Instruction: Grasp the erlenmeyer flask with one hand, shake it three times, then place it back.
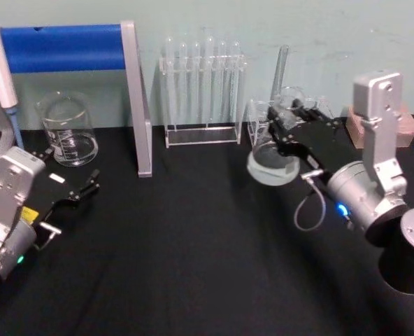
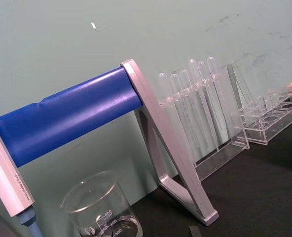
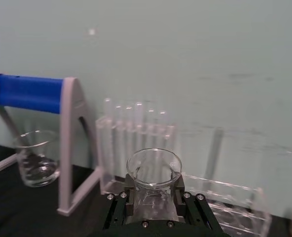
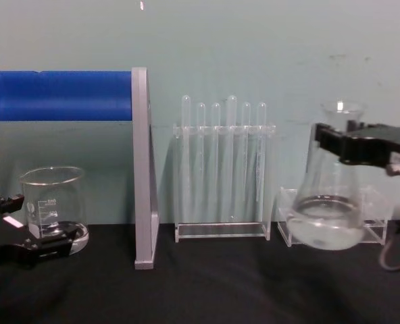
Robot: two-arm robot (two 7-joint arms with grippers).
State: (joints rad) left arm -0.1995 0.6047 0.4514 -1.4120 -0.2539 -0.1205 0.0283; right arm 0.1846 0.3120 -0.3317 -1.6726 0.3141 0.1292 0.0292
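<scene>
right gripper (image 1: 296, 123) is clamped on the neck of the erlenmeyer flask (image 1: 272, 165), and in the right wrist view the black fingers (image 3: 117, 210) press the glass from both sides just under the flared lip. in the chest view the right gripper (image 4: 354, 145) comes in from the right edge and the flask (image 4: 332, 206) hangs below it, roughly upright, with what looks like a little clear liquid pooled in the wide base. the base looks soft-edged and seems to sit just clear of the black cloth (image 1: 193, 273), though the gap is hard to read. right behind the flask is a low clear rack (image 4: 374, 226), and beside that, toward the middle, the test tube rack (image 4: 221, 169) stands against the wall with its tubes upright. further left is the grey stand (image 4: 140, 169) with its blue crossbar, and under the bar sits the beaker (image 4: 51, 202), upright on the cloth with printed graduations. a pipette (image 1: 0, 70) hangs at the far left end of the stand. over on the left side, the left gripper (image 1: 81, 190) is held well above the cloth, fingers spread and holding nothing, well apart from the flask and just in front of the beaker. a wooden block (image 1: 405, 126) sits at the back right behind the right arm. the black cloth covers the whole table, and the wall (image 4: 267, 47) behind is a plain pale green with a few scuffs.
</scene>
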